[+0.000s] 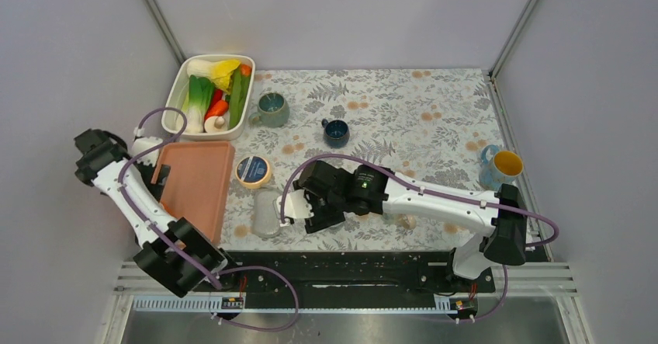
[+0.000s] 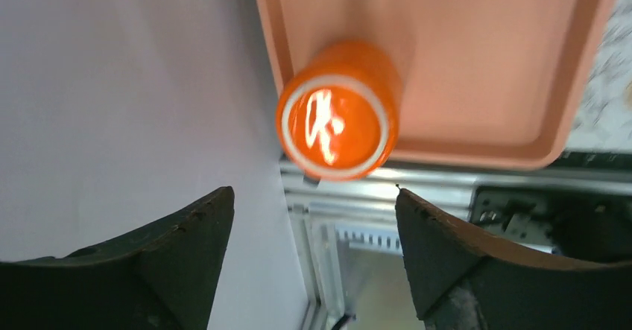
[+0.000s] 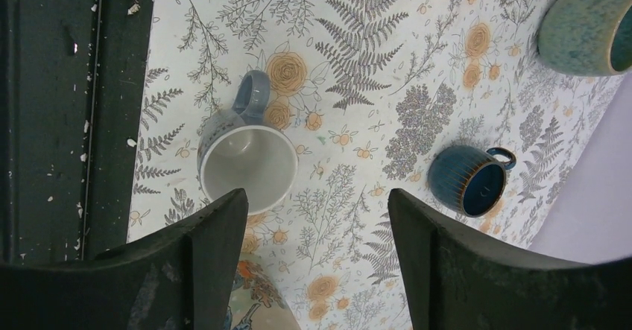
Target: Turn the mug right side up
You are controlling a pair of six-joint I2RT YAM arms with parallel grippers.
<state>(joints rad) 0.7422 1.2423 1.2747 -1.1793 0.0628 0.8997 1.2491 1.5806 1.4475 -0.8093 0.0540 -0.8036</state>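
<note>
Nearest the lens, right claw (image 3: 317, 196): fingers (image 3: 212, 252) spread wide with nothing between them, hovering over the tabletop (image 3: 387, 69). Mug (image 3: 248, 167), pale grey-white, sits just past the tip of the rail-side finger, apart from it, and close to the black rail (image 3: 67, 121) at the tabletop's near edge. Risks, judged: (1) a straight descent would land that finger on the rim instead of around the wall and tip the mug; (2) any shove outward from the claw goes toward the rail, with little tabletop to spare; (3) a patterned object (image 3: 253, 304), cropped, shows low between the fingers and could be knocked on a low sweep. Blue cup (image 3: 469, 185) lies well off the other finger, no concern. Left claw (image 2: 313, 192) is spread and empty, well apart from the mug. Orientation: mouth faces the wrist camera, hollow plainly visible, and the handle juts away from the claw. Long axis, base to rim, is seen nearly end-on, so I judge it close to vertical, mouth up. Only a thin strip of outer wall shows, on the side away from the claw. Overhead the body is hidden under the claw, so a lean cannot be excluded.
</note>
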